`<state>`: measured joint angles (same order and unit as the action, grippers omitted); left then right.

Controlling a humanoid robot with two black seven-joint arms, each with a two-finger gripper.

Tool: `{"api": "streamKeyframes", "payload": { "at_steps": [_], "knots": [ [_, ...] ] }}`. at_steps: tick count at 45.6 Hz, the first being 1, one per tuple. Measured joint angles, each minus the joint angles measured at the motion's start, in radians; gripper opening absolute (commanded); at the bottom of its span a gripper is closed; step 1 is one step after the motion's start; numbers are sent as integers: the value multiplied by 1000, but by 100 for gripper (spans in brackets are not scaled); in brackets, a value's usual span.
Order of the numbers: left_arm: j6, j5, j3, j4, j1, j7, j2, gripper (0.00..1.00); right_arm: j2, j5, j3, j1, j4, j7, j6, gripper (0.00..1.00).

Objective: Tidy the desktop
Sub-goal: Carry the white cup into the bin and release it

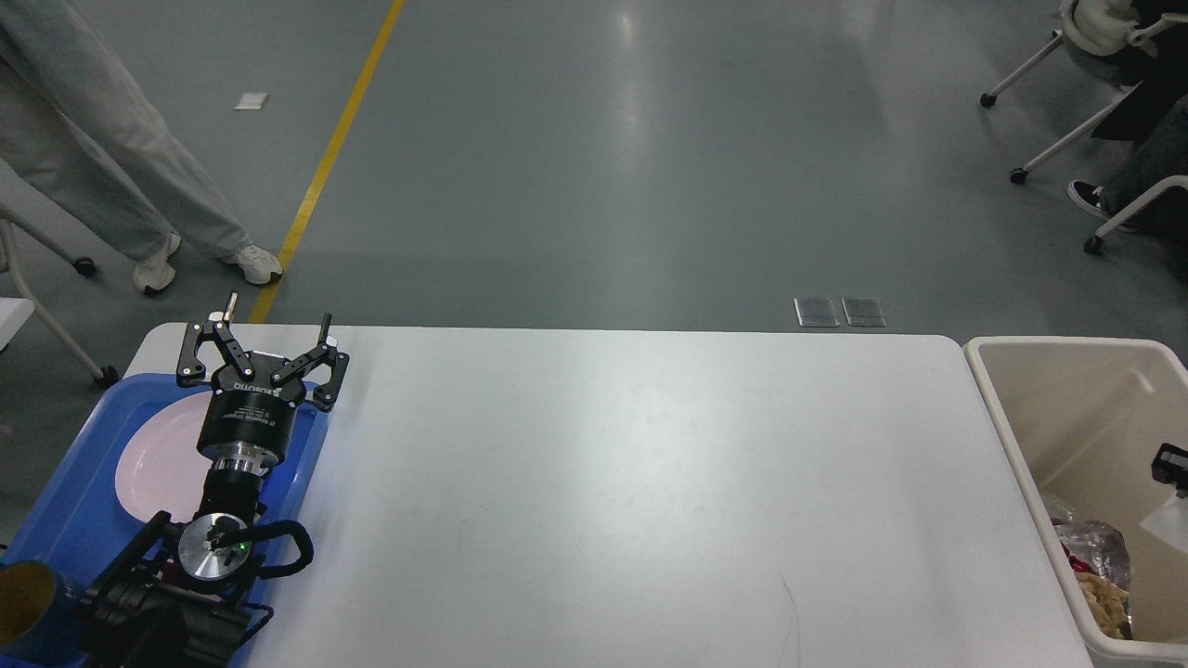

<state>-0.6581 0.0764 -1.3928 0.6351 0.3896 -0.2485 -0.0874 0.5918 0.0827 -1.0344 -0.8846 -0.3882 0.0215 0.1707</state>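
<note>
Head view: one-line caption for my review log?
Left claw open above blue tray; white desktop bare; right claw at frame edge over beige bin.

The left arm comes up from the bottom left corner. Its left gripper (pixel 269 332) points away from the robot, with both fingers spread wide apart. Only a tiny black bit of the right gripper (pixel 1171 463) peeks in at the right edge.

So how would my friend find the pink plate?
Look at the big white desktop, then its left end, where a blue tray sits. The pink plate lies flat in it, under the left gripper; it's the only round, pale thing there.
</note>
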Motion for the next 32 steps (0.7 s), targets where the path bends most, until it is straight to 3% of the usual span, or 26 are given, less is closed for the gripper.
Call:
{"api": "streamKeyframes", "payload": {
  "at_steps": [7, 19, 20, 23, 25, 26, 32],
  "knots": [
    [0, 0, 0, 0, 0, 0, 0, 96, -120, -6, 13, 198, 182, -40, -131, 0],
    [0, 0, 0, 0, 0, 0, 0, 96, -183, -14, 55, 312, 274, -78, -163, 0],
    [0, 0, 0, 0, 0, 0, 0, 96, -183, -14, 60, 317, 275, -79, -163, 4],
    [0, 0, 0, 0, 0, 0, 0, 96, -184, -14, 67, 324, 275, -79, -164, 51],
    [0, 0, 0, 0, 0, 0, 0, 96, -184, -14, 70, 326, 275, -79, -168, 91],
    [0, 0, 0, 0, 0, 0, 0, 96, -183, -14, 72, 327, 275, -78, -171, 100],
    [0, 0, 0, 0, 0, 0, 0, 96, -177, -14, 76, 327, 273, -72, -218, 100]
  ]
}}
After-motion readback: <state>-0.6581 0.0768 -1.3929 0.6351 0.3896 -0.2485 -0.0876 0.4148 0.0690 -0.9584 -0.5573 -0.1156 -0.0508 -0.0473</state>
